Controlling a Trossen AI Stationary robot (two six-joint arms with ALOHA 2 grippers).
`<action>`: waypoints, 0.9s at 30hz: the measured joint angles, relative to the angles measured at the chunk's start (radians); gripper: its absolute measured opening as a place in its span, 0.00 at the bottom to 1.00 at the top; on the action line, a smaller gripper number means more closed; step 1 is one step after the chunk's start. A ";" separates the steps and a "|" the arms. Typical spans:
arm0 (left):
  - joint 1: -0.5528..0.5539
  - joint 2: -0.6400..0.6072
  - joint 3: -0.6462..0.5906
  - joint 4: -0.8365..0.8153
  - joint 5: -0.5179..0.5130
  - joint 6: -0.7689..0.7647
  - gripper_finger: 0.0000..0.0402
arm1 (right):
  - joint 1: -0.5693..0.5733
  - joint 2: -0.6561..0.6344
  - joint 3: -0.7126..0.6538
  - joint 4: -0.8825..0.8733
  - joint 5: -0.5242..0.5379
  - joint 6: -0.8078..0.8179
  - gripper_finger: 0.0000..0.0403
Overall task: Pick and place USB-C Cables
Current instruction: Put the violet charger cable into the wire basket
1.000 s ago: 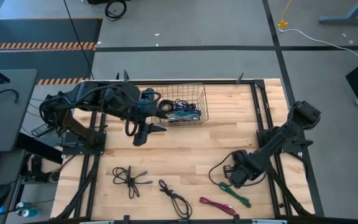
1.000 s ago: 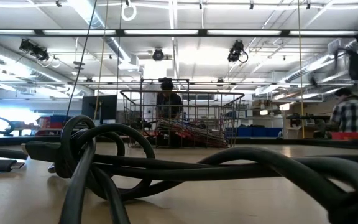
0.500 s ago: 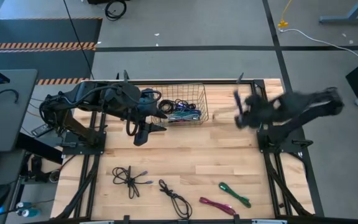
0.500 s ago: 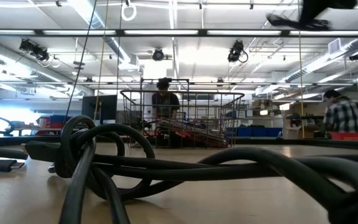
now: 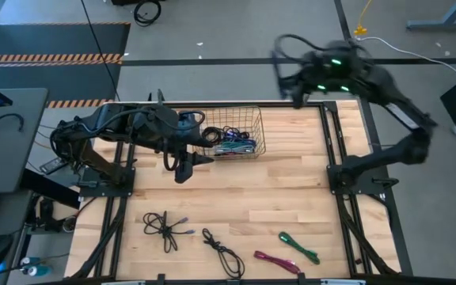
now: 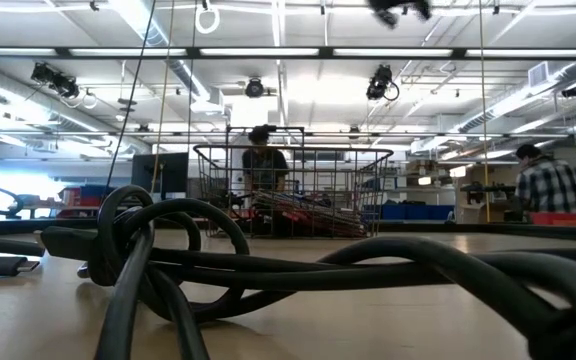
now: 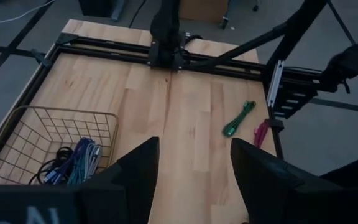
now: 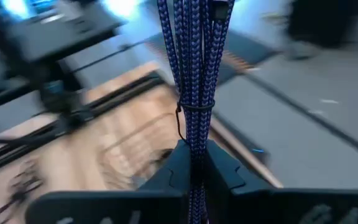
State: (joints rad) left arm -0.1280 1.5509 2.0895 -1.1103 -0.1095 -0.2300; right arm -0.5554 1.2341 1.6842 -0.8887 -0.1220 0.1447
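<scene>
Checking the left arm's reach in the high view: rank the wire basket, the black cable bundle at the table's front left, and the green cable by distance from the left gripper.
From the left gripper:
1. Wire basket, at the table's back, right beside the gripper.
2. Black cable bundle, near the front edge, left part.
3. Green cable, near the front edge, on the right arm's side.

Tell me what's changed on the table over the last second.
The right end effector rose from the near right of the table, beside the green cable, and swung up beyond the far edge, shut on a blue braided cable. The left end effector stayed open beside the wire basket. The two black cables, the green and the magenta cable kept their places.
</scene>
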 joint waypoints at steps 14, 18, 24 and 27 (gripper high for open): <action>0.000 0.000 0.000 -0.001 -0.003 -0.055 0.51 | -0.049 0.441 0.003 0.098 -0.546 -0.152 0.05; 0.000 0.000 0.000 -0.001 -0.003 -0.055 0.51 | -0.022 0.510 0.003 0.068 -0.596 -0.225 0.05; 0.000 0.000 0.000 -0.002 -0.003 -0.050 0.51 | 0.028 0.586 0.004 -0.083 -0.611 -0.367 0.05; 0.000 0.000 0.000 -0.002 -0.003 -0.049 0.51 | 0.047 0.617 0.004 -0.157 -0.601 -0.435 0.05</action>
State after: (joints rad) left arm -0.1276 1.5509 2.0895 -1.1118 -0.1124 -0.2788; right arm -0.5089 1.8515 1.6882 -1.0455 -0.7226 -0.2907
